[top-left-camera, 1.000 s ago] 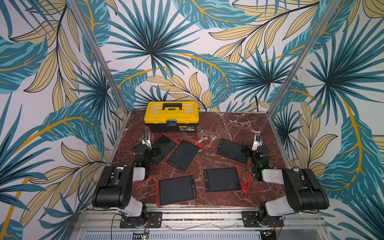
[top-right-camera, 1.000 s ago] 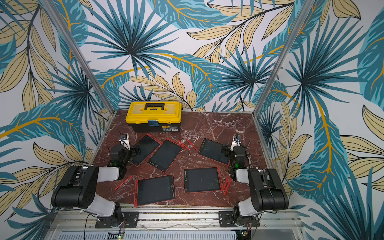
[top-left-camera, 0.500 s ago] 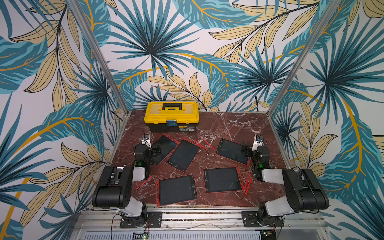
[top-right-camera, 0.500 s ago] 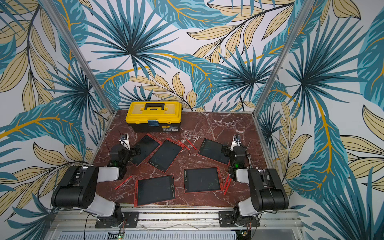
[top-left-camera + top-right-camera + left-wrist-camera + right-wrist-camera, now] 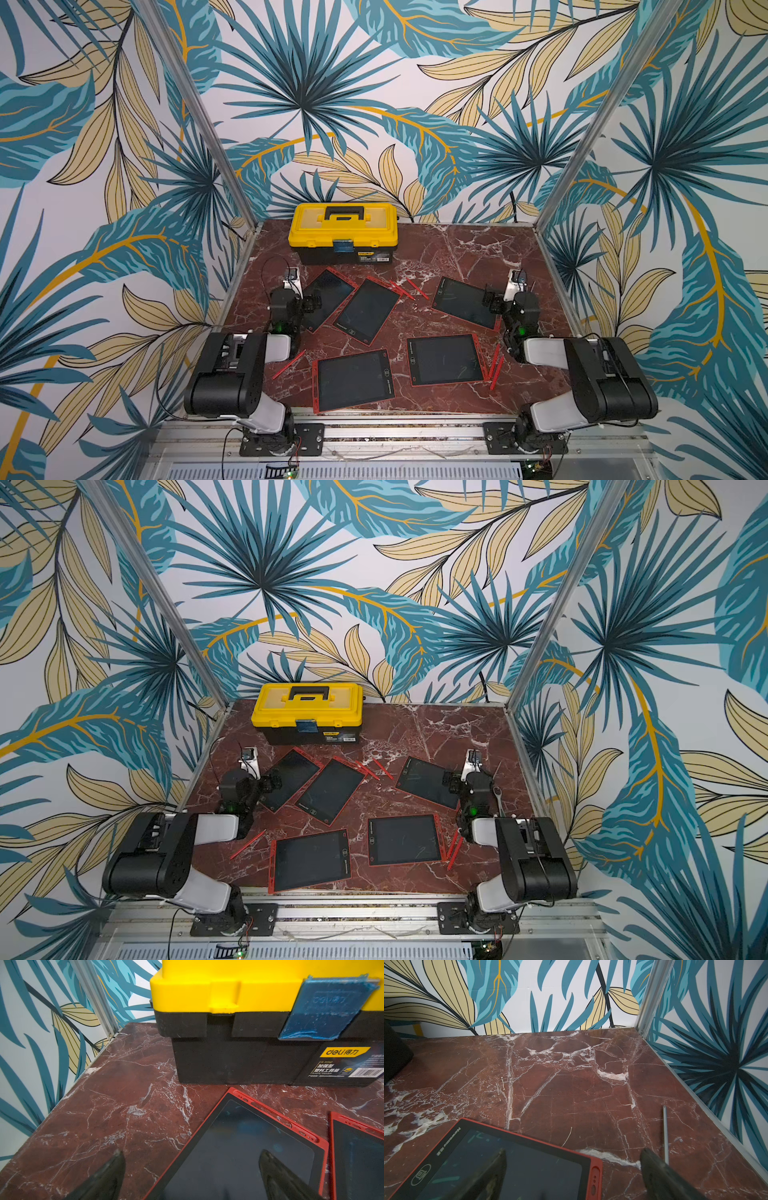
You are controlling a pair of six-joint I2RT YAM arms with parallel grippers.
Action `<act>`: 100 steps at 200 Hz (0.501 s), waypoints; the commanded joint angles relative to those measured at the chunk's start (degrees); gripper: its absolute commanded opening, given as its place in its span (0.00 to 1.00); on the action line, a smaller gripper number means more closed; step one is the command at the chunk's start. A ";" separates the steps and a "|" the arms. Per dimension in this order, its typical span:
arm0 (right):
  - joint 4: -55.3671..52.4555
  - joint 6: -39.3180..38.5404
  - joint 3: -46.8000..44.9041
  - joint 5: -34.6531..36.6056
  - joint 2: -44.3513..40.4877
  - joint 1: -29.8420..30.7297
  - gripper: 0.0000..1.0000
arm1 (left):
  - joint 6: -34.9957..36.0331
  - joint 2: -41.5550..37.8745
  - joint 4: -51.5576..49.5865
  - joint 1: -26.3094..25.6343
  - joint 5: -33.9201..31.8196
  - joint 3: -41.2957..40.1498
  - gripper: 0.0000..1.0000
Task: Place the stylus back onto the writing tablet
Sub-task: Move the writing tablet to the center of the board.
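Both arms sit low over the red-brown marble table, and neither holds anything. The left gripper stands spread wide, one finger over bare marble and the other over the dark screen of the back-left tablet; whether it touches the screen I cannot tell. The right gripper is spread just as wide, one finger above a corner of the back-right tablet and the other above the table beside a thin grey rod. The middle tablet, near-left tablet and near-right tablet also lie flat, all with red frames. The styluses, thin red sticks, all lie loose on the marble. A small cluster lies between the middle tablet and the back-right tablet. A lone stylus lies near the left forearm, beside the near-left tablet. A further group lies just beside the near-right tablet's edge (two or three, hard to count). A yellow-and-black toolbox stands at the back, lid down, near the back-left tablet.
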 commanded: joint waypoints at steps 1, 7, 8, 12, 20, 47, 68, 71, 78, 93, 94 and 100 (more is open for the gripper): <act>-0.29 -0.61 0.45 -0.27 0.22 -0.30 1.00 | 0.44 -0.67 0.91 0.50 0.23 0.46 1.00; -0.29 -0.58 0.45 -0.34 0.22 -0.30 0.99 | 0.44 -0.62 0.87 0.50 0.23 0.45 1.00; -0.29 -0.58 0.45 -0.35 0.22 -0.30 0.99 | 0.44 -0.65 0.87 0.50 0.23 0.46 1.00; -0.34 -0.63 0.45 -0.34 0.25 -0.30 0.99 | 0.44 -0.64 0.88 0.50 0.23 0.46 1.00; -0.21 -0.63 0.38 -0.35 0.23 -0.30 1.00 | 0.44 -0.71 0.89 0.50 0.23 0.42 1.00; 2.11 0.26 -0.90 1.91 0.00 -0.30 1.00 | 1.07 -3.92 0.69 0.50 1.23 0.36 1.00; 3.54 0.22 -2.06 2.49 -1.54 -0.29 1.00 | 0.45 -8.95 -3.82 0.34 -1.08 0.55 1.00; 3.15 0.33 -2.09 2.67 -2.06 -0.30 1.00 | 0.32 -9.77 -4.59 0.26 -1.32 0.63 1.00; 1.90 0.51 -2.01 3.11 -3.26 -0.30 1.00 | -0.09 -11.73 -6.48 0.00 -2.25 0.72 1.00; -0.47 0.54 -1.95 4.10 -5.90 -0.25 1.00 | -1.93 -15.46 -11.61 -0.53 -4.10 2.01 1.00; -0.60 0.51 -1.93 4.16 -6.09 -0.23 1.00 | -2.02 -15.67 -12.09 -0.54 -4.13 2.20 1.00; -1.60 0.49 -1.80 4.51 -7.20 -0.21 1.00 | -2.39 -16.94 -15.54 -0.97 -4.48 3.34 1.00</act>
